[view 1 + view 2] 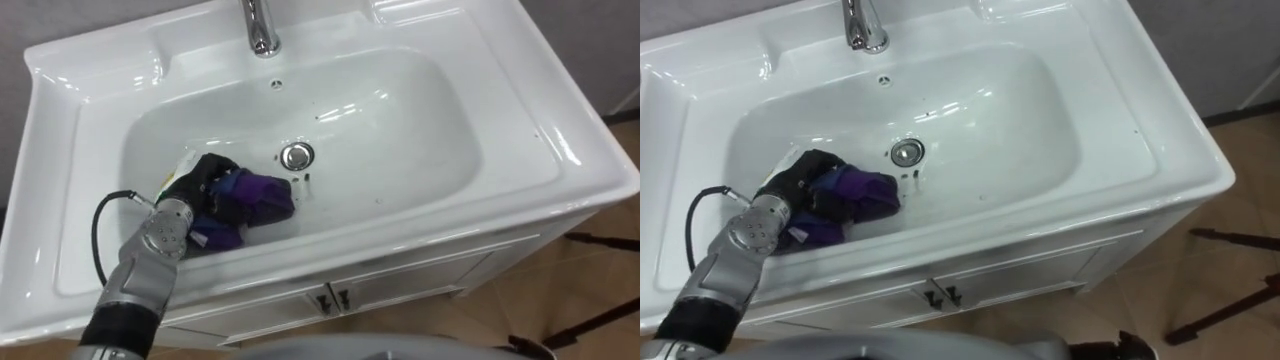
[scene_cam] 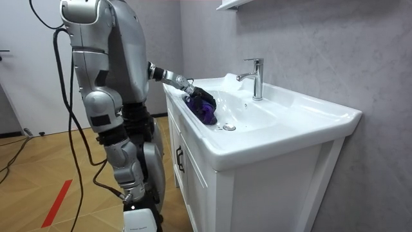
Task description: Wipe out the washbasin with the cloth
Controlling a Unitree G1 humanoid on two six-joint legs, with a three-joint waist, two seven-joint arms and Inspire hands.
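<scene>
The white basin (image 1: 560, 150) fills the view below me. My left hand (image 1: 205, 180) reaches down into the bowl at its left side, fingers curled round a purple cloth (image 1: 262, 196) that is bunched against the bowl's floor. The cloth lies just left of the metal drain (image 1: 296, 155). The right eye view shows the same hand (image 1: 805, 176) and cloth (image 1: 866, 190). In the room view I stand at the basin's front, with the left hand (image 2: 201, 95) holding the cloth (image 2: 207, 113) inside the bowl.
A chrome faucet (image 1: 260, 25) rises at the back rim, with an overflow hole (image 1: 276, 85) below it. White cabinet doors with dark handles (image 1: 333, 298) sit under the basin. Wood floor lies to the right.
</scene>
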